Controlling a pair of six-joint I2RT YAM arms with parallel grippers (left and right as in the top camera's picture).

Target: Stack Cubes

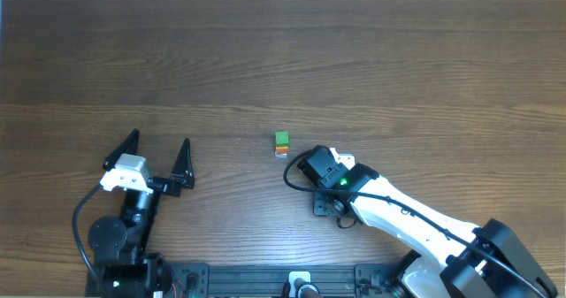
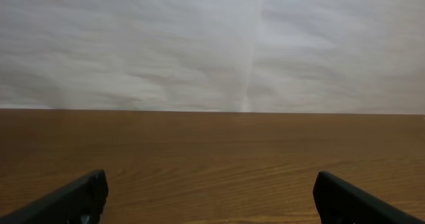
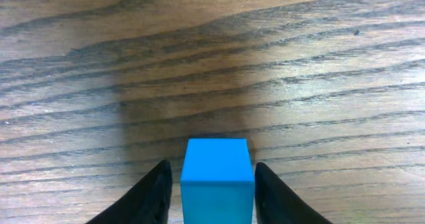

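Observation:
A small stack stands near the table's middle: a green cube (image 1: 282, 138) on top of an orange cube (image 1: 281, 149). My right gripper (image 1: 297, 171) sits just right of and in front of that stack. In its wrist view the right gripper (image 3: 213, 169) is closing on a blue cube (image 3: 218, 184), which is between the two dark fingers (image 3: 147, 197) above the wood grain, where it casts a shadow. My left gripper (image 1: 160, 142) stands open at the front left, far from the cubes. Its wrist view shows the left gripper (image 2: 211, 187) with nothing between its fingers.
The brown wooden table (image 1: 283, 50) stretches wide behind the stack. The right arm's white link (image 1: 416, 227) runs from the front right toward the middle. A pale wall (image 2: 212, 44) rises beyond the table's far edge.

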